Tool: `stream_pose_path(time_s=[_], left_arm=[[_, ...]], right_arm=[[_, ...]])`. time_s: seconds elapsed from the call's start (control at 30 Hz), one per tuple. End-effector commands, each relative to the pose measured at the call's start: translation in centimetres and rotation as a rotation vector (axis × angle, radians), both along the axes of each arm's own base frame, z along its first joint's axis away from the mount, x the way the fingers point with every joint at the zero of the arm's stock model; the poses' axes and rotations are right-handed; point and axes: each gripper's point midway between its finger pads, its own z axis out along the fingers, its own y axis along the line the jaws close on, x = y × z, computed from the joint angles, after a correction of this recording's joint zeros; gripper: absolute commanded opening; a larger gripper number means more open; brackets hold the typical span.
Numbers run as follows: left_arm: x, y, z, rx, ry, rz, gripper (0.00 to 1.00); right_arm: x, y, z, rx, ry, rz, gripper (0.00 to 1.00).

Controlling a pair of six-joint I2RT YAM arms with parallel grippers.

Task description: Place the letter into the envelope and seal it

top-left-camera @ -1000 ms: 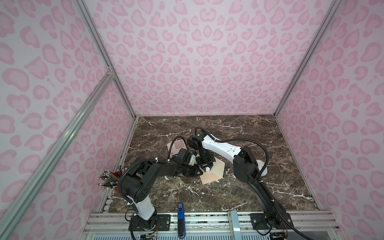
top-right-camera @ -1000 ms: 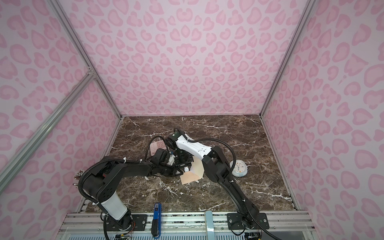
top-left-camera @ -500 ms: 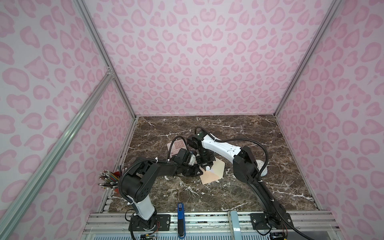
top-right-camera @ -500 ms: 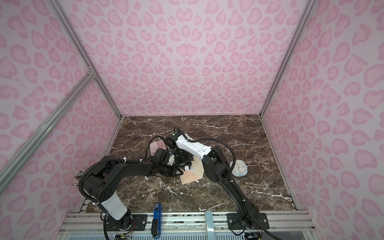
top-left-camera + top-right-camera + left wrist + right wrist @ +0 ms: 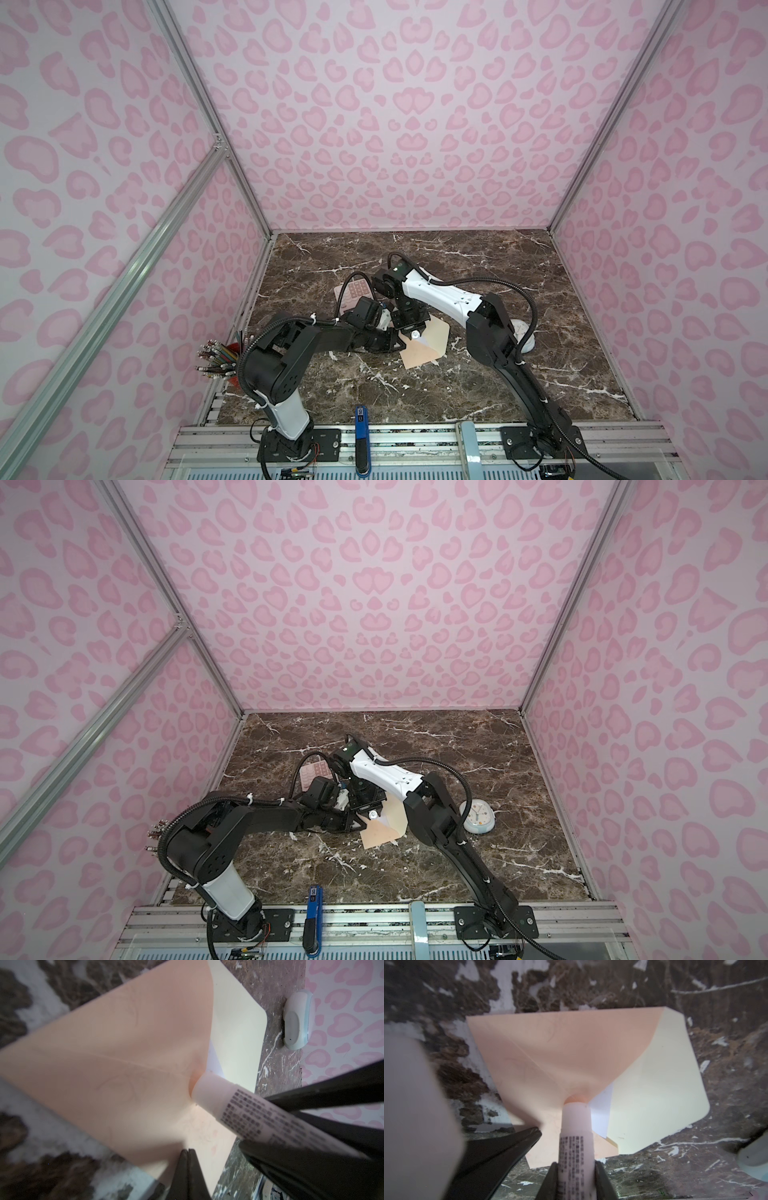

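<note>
**Top views.** In both top views the envelope (image 5: 420, 354) lies flat near the centre of the marble tabletop (image 5: 457, 395). Its cream flap (image 5: 437, 332) is open and points toward a small clock (image 5: 478, 816). Both arms converge on the envelope, with the left gripper (image 5: 395, 341) at its left edge and the right gripper (image 5: 413, 330) directly over it. A pink calculator (image 5: 353, 289) lies behind the arms, apart from the envelope. Jaw states cannot be read at this range.

**Left wrist view.** The left gripper (image 5: 188, 1154) is fully closed. Its tips rest on the envelope (image 5: 114, 1064) near one edge, but it cannot be told whether paper is pinched between them. The right gripper (image 5: 255, 1122) clamps a glue stick (image 5: 228, 1105), and the stick's tip presses on the envelope body at the mouth.

**Right wrist view.** The right gripper (image 5: 576, 1167) is narrowed onto the barrel of the glue stick (image 5: 576, 1126). The letter (image 5: 601, 1113) sits inside the envelope. Only a white sliver shows at the mouth, beside the stick tip and over the flap (image 5: 654, 1095).

**Step in hand (judgement).** Insertion appears complete, and adhesive is being applied for sealing.

**Next move (judgement).**
1. Hold the envelope down with the left gripper.
2. Draw the stick along the mouth edge with light, even pressure, keeping clear of the exposed letter sliver.
3. Lift the stick away.
4. Fold the flap over and press it down.
</note>
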Motion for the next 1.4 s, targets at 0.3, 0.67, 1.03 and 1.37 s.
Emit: stream_pose_path(time_s=[0.3,0.67,1.03,1.37], left_arm=[[-0.9,2.3,-2.6,0.145,0.056,0.038,0.04],[-0.9,2.4,-2.6,0.143,0.058,0.042,0.04],[-0.9,2.5,-2.7,0.146,0.063,0.044,0.04],[-0.7,2.3,-2.4,0.144,0.064,0.051,0.04]], right_arm=[[-1.5,-0.6,-1.2,-0.084,0.045,0.048,0.0],[-1.6,-0.8,-0.4,-0.058,0.034,0.032,0.0],[-0.2,-0.9,2.7,0.007,-0.032,0.0,0.0],[0.2,-2.4,6.0,0.077,-0.108,-0.045,0.0]])
